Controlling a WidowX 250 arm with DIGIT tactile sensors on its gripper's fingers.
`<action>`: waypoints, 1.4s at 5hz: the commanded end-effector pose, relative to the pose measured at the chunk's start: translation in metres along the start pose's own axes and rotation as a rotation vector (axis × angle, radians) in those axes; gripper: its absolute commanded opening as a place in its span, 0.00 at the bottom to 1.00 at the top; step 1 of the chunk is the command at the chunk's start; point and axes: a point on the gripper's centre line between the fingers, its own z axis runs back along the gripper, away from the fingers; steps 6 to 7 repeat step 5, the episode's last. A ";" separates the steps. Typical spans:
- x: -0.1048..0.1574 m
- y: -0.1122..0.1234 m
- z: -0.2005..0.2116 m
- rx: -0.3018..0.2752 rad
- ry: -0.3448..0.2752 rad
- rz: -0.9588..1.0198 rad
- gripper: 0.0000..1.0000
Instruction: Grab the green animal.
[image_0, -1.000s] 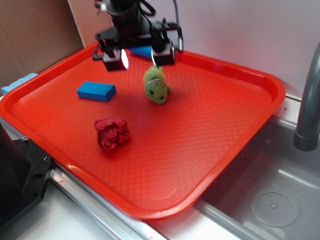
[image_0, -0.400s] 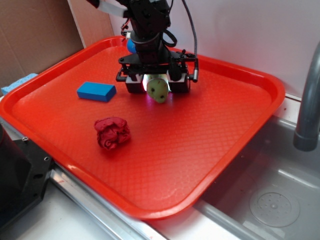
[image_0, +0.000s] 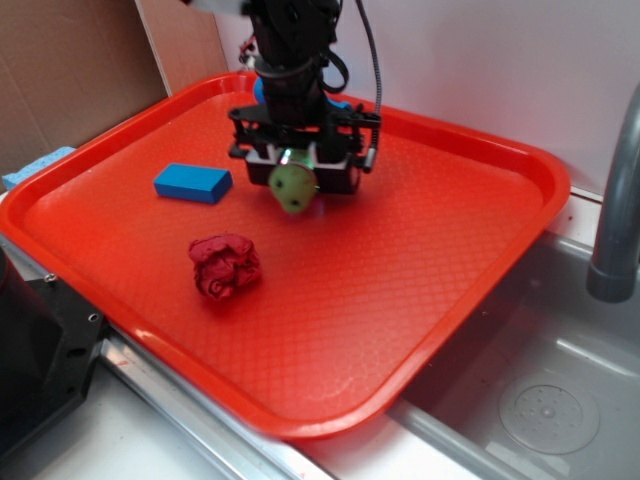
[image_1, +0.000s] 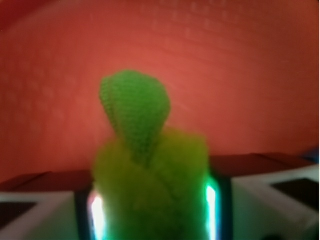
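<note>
**Green animal between the jaws, head sticking out toward the camera**

Red tray (image_0: 450, 270) fills most of the exterior view, and it rests beside a grey sink at the lower right. In the upper middle of the frame the gripper (image_0: 296, 170) stands over the tray, pointing down. The green animal (image_0: 293, 188) is directly under it, clamped between the two jaws, so the gripper is closed on the toy. Only the rounded head shows in front of the jaws, a little toward the camera. Its long axis seems close to level, across the gripper's own axis. I cannot tell for sure if the head touches the tray or is just above it. A blue block (image_0: 193, 182) lies at the left, well apart, and a red cloth ball (image_0: 225, 265) lies lower left, also apart.

Seen from the wrist, the picture is blurred. The green animal (image_1: 145, 165) fills the lower middle, squeezed between the two fingers (image_1: 45, 212) at the bottom corners, and a darker green tip points up in the frame against the tray. Judging from this, the grasp is made, and a straight lift would need no turning.
</note>
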 end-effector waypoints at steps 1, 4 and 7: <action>-0.008 0.019 0.091 -0.051 0.039 -0.250 0.00; -0.052 0.052 0.155 -0.072 0.028 -0.254 0.00; -0.056 0.053 0.149 -0.061 0.048 -0.251 0.00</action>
